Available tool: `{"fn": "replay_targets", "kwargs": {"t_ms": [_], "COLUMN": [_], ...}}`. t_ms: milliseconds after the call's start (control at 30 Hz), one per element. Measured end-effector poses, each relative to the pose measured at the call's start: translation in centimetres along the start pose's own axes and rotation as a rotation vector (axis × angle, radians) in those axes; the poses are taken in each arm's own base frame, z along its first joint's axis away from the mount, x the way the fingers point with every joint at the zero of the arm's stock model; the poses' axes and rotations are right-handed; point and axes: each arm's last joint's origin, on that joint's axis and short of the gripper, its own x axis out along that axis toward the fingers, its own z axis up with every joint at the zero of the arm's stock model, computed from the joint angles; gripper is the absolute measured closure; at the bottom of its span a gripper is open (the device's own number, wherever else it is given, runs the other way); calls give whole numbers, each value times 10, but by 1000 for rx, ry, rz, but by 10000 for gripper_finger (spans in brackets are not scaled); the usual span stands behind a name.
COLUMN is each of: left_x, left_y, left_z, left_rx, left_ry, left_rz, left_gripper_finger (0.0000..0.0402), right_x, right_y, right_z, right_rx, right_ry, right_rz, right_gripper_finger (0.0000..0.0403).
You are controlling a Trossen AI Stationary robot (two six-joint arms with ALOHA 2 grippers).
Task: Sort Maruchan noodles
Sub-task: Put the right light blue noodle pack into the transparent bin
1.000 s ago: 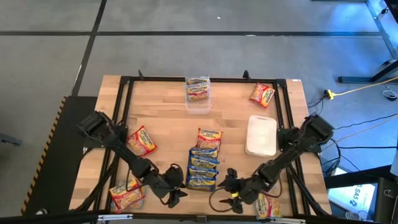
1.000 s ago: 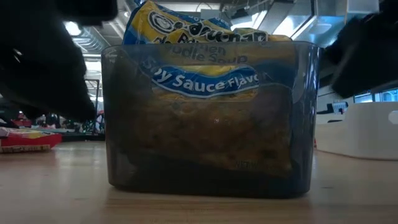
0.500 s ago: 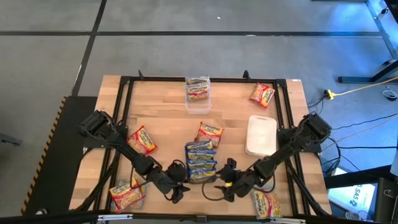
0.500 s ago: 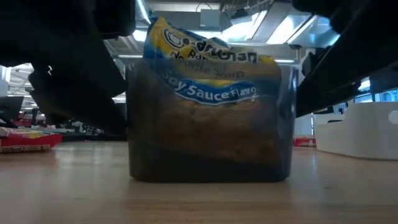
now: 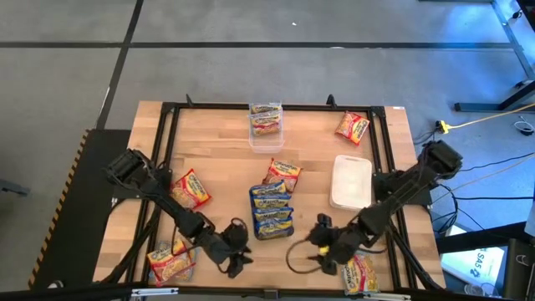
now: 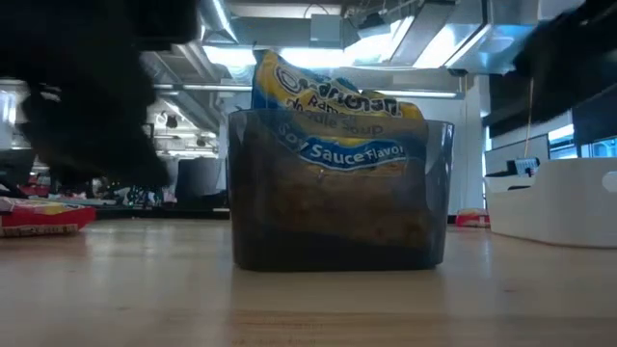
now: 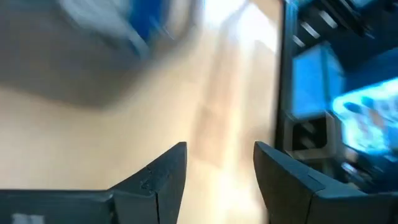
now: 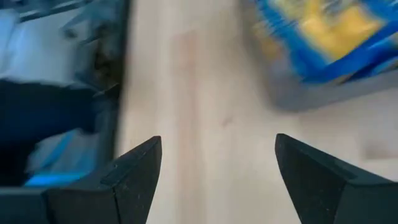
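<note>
Both pincers hang apart and empty near the surface's (image 5: 217, 167) front: left pincer (image 5: 236, 259), right pincer (image 5: 320, 244) (blue-banded packets (image 5: 272, 211) between).

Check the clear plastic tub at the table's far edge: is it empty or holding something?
Holding something. The clear rectangular plastic tub has yellow-orange noodle packets inside it, seen from above at the far edge.

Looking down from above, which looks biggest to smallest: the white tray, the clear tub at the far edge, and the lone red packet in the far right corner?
1. White tray, clearly largest.
2. Clear tub.
3. Red noodle packet.
</note>
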Motion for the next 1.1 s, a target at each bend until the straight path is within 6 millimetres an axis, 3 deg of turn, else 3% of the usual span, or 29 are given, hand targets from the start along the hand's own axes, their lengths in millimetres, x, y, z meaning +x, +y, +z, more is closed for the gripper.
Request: {"fn": "replay_targets", "kwargs": {"t_ms": [333, 633, 900, 1100], "left_x": [-15, -17, -8, 2], "left_y": [-31, -38, -62, -75], "left_z": [-29, -22, -21, -11], "left_rx": [-84, -46, 62, 116], "left_ry": [10, -93, -156, -179], "left_rz": [-174, -223, -247, -269], "left_gripper_finger": [223, 223, 223, 223], "right_x": [-32, -47, -40, -28], "right_y": [37, 54, 65, 61], "right_z": [-50, -81, -115, -114], "right_rx": [126, 205, 246, 241], "right_ry": [288, 353, 481, 369], "right_rz": [147, 134, 101, 36], "right_gripper_finger": [111, 111, 111, 111]}}
